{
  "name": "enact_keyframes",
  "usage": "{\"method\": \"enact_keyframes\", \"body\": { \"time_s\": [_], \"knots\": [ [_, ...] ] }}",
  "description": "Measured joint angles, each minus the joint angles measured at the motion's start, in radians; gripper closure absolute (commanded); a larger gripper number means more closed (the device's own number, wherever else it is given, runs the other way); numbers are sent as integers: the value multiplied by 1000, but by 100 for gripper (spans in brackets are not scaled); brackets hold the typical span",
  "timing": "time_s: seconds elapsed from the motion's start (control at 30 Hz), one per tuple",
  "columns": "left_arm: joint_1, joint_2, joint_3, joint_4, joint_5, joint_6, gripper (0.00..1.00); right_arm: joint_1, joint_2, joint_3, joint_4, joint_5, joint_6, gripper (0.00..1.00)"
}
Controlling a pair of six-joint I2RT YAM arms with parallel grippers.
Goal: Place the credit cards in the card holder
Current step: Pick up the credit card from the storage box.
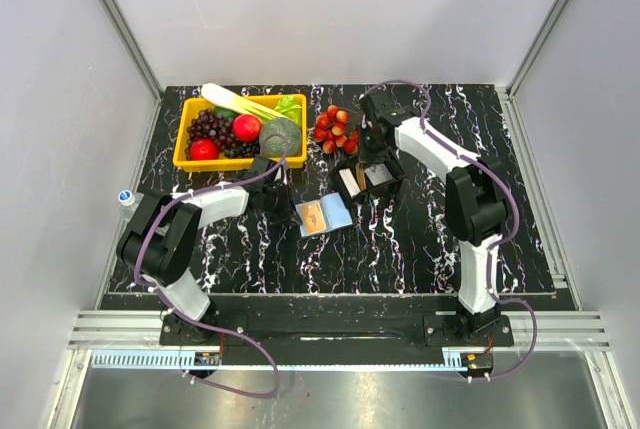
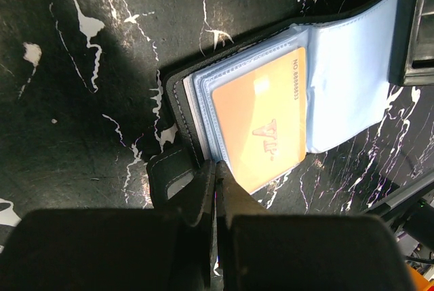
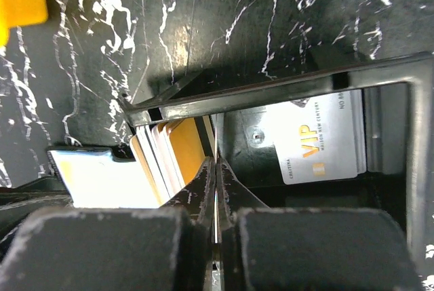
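The card holder (image 1: 323, 216) lies open in the middle of the table, black outside and light blue inside (image 2: 346, 67), with an orange-gold credit card (image 2: 261, 121) in its front sleeve. My left gripper (image 2: 218, 165) is shut, its tips touching the holder's near edge beside the strap flap (image 2: 166, 176). My right gripper (image 3: 217, 162) reaches into the black tray (image 3: 285, 87) and is shut on one thin credit card (image 3: 216, 143) seen edge-on between the jaws. Several more cards (image 3: 169, 155) stand in the tray's left compartment. A silver VIP card (image 3: 315, 142) lies flat in the right one.
A yellow basket (image 1: 190, 159) of fruit and vegetables stands at the back left. A heap of red fruits (image 1: 335, 129) lies just behind the black tray (image 1: 385, 187). A small bottle (image 1: 127, 197) sits at the table's left edge.
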Motion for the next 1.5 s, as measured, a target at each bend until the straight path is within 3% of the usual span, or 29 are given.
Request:
{"method": "enact_keyframes", "body": {
  "time_s": [0.2,0.37,0.8,0.97,1.2,1.5],
  "knots": [
    [0,0,0,0,2,0,100,49,66,1,-20,74,-11,95],
    [0,2,0,1,3,0,100,61,79,14,-33,106,-21,83],
    [0,2,0,1,3,0,100,62,84,2,-43,96,-27,75],
    [0,2,0,1,3,0,100,62,83,-13,-46,97,-28,91],
    [0,2,0,1,3,0,100,62,68,-21,-47,127,-28,99],
    [0,2,0,1,3,8,100,61,-76,-21,-46,198,-35,100]
  ]
}}
